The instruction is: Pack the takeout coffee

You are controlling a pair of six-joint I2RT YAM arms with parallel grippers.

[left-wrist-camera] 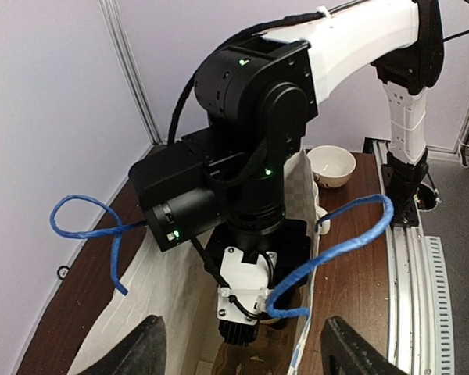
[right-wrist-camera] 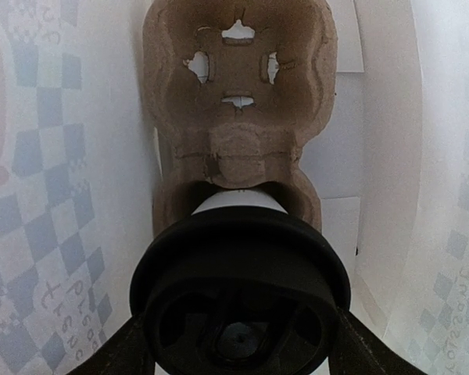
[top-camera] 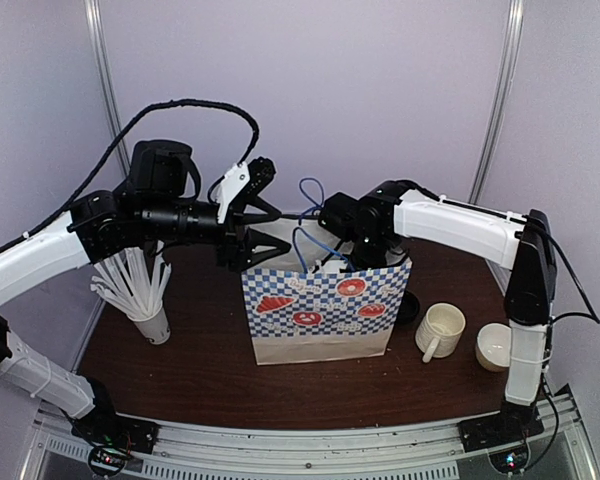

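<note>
Currently, left claw [top-camera: 267, 205] hovers apart and empty beside the bag [top-camera: 320, 320]. Inside, right claw [right-wrist-camera: 238, 348] straddles a lidded cup [right-wrist-camera: 238, 266] seated in the carrier [right-wrist-camera: 238, 101]; whether it grips, I cannot tell. Pulling out could snag a blue handle [left-wrist-camera: 345, 244] and topple the bag.

The bag [top-camera: 320, 310] is matt printed paper with blue twisted cord handles [left-wrist-camera: 94, 226]. Inside it lies a cup carrier [right-wrist-camera: 238, 86] of rough, fibrous brown moulded pulp. The cup [right-wrist-camera: 238, 200] in it is smooth white paper under a black plastic lid [right-wrist-camera: 238, 266] with a dull sheen. The bench [top-camera: 200, 370] is dark, smooth, wood-look. On the right, the mug [top-camera: 440, 330] is glossy cream ceramic. The straws [top-camera: 130, 280] on the left look like white plastic.
</note>
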